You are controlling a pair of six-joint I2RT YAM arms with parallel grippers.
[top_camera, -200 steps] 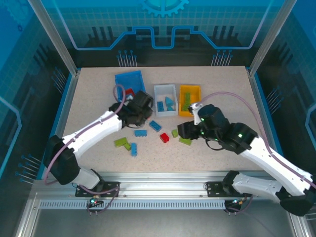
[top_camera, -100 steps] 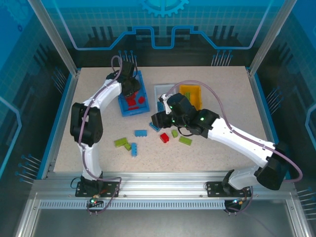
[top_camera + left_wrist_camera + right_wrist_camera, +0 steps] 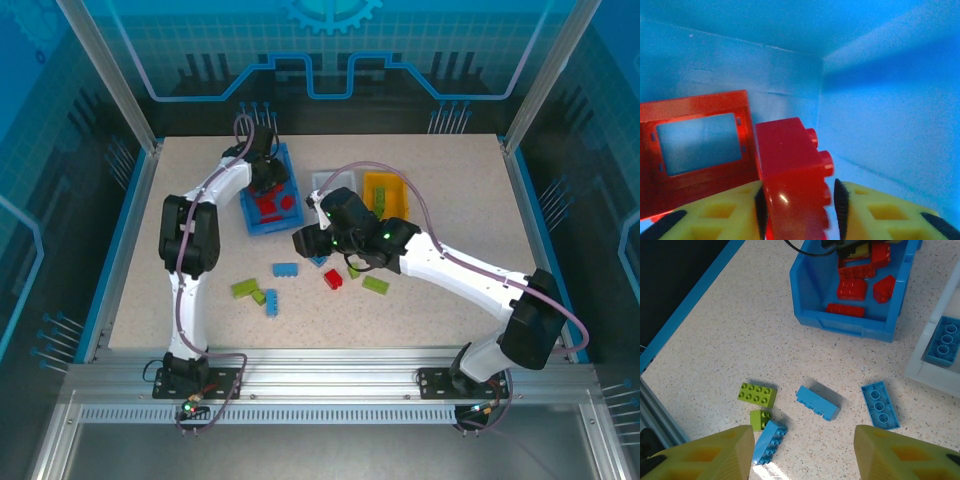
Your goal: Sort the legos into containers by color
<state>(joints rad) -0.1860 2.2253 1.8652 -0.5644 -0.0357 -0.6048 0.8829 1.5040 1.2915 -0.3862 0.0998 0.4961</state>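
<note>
My left gripper (image 3: 265, 178) reaches down inside the blue bin (image 3: 247, 215). In the left wrist view a red brick (image 3: 790, 160) stands between its jaws (image 3: 800, 210): the left pad touches it and a thin gap shows at the right pad. A red window-frame piece (image 3: 695, 145) lies beside it. My right gripper (image 3: 303, 243) hovers open over loose legos, with a blue brick (image 3: 817, 402) below its fingers (image 3: 802, 455). An upturned blue brick (image 3: 880, 405), another blue brick (image 3: 769, 441) and two lime bricks (image 3: 757, 394) lie around. The white bin (image 3: 322, 180) and the orange-yellow bin (image 3: 385, 185) stand behind.
Several red bricks (image 3: 852, 290) lie in the blue bin (image 3: 840, 320). A blue brick (image 3: 942, 340) rests in the white bin (image 3: 935, 370). A red brick (image 3: 333, 279) and a lime brick (image 3: 376, 285) lie under the right arm. The blue table edge (image 3: 685, 315) runs at the left.
The left gripper moved down into the blue bin and its jaws widened around the red brick. The right gripper slid a little left and farther back, over the loose blue bricks.
</note>
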